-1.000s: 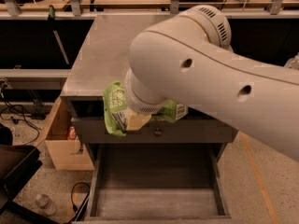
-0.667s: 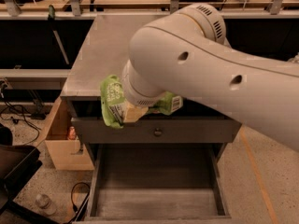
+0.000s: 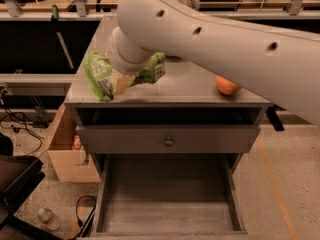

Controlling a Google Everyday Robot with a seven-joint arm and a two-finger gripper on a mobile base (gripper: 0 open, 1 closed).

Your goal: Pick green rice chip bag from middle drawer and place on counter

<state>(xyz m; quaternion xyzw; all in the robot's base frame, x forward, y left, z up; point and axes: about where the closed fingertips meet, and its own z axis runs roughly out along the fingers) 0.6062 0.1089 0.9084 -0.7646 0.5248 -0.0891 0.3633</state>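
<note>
Carrying the bag (image 3: 100, 75) at the end of the arm (image 3: 225, 39), over the front-left corner of the worktop (image 3: 190, 86). Gripping it with the jaws, tucked under the wrist above that corner and mostly hidden; judged closed on the bag from its crumpled hang against the wrist and the shadow on the metal beneath. Cannot tell whether touching the surface at its lowest fold or hanging just above.

Looking down into the drawer (image 3: 167, 204): pulled right out below, bare gray floor, nothing inside. Counting the pick as done, then: bag out of the drawer and up at worktop level, above the knobbed front (image 3: 168, 140). Counting the carry as nearly done too, with most of the bag over metal rather than over the open drawer, though close to the front edge and the left side.

Left to do: setting down and letting go, perhaps after easing further in from the edge, then pulling the arm clear. Plenty of bare worktop for that; only an orange (image 3: 226, 85) well apart to the right, partly hidden behind the arm. Worth minding: releasing this near the edge, risking a slide off the front and back toward the drawer.
</note>
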